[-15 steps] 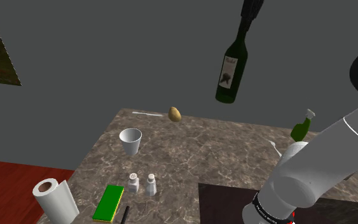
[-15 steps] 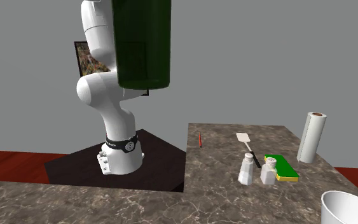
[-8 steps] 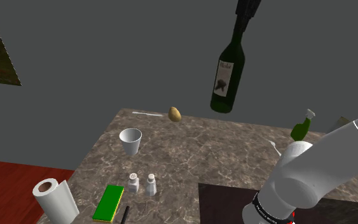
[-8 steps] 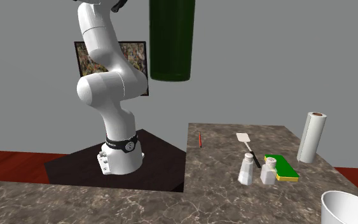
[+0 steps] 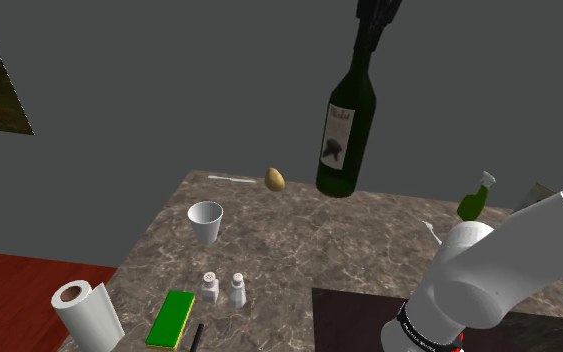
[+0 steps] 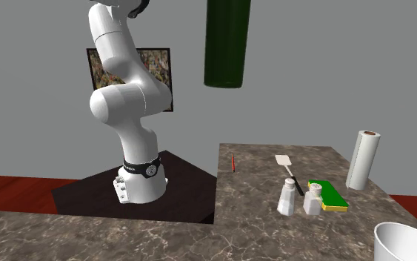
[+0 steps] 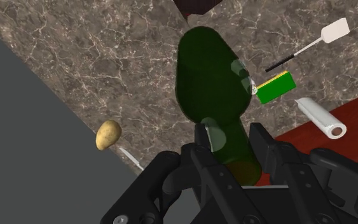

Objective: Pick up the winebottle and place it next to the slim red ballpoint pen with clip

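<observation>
My gripper [image 5: 377, 20] is shut on the neck of a dark green wine bottle [image 5: 344, 130] with a white label. The bottle hangs almost upright, high above the marbled counter [image 5: 299, 250]. In the second exterior view the bottle's body [image 6: 227, 44] hangs from the top edge, well above the slim red pen [image 6: 233, 162]. The pen lies on the counter near the edge by the dark stand [image 6: 177, 185]. In the wrist view the black fingers [image 7: 203, 137] clasp the bottle's neck on both sides and the bottle [image 7: 212, 89] points down at the counter.
On the counter stand a white cup [image 5: 206, 220], a potato [image 5: 275, 180], two white shakers [image 5: 223, 289], a green sponge [image 5: 172, 318] and a paper towel roll [image 5: 84, 312]. A green spray bottle [image 5: 476, 197] stands near the arm. A white spatula [image 6: 284, 163] lies beside the shakers.
The gripper has carried the bottle towards the shoulder view's left and a little lower; in the second exterior view it has moved right and away from the camera.
</observation>
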Action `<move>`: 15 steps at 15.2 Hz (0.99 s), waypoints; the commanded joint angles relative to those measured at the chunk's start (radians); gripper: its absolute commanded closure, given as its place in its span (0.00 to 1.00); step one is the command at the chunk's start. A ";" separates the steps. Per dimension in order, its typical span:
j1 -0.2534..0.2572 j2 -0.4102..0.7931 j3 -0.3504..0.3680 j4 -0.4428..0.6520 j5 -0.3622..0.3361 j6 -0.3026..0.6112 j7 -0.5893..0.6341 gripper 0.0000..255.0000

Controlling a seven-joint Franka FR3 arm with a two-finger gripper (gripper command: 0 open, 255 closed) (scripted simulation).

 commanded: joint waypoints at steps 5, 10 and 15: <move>0.020 0.021 0.144 0.045 0.047 -0.021 0.185 1.00; 0.034 0.080 0.280 0.122 0.068 -0.034 0.347 1.00; 0.052 0.191 0.452 0.247 0.046 -0.054 0.532 1.00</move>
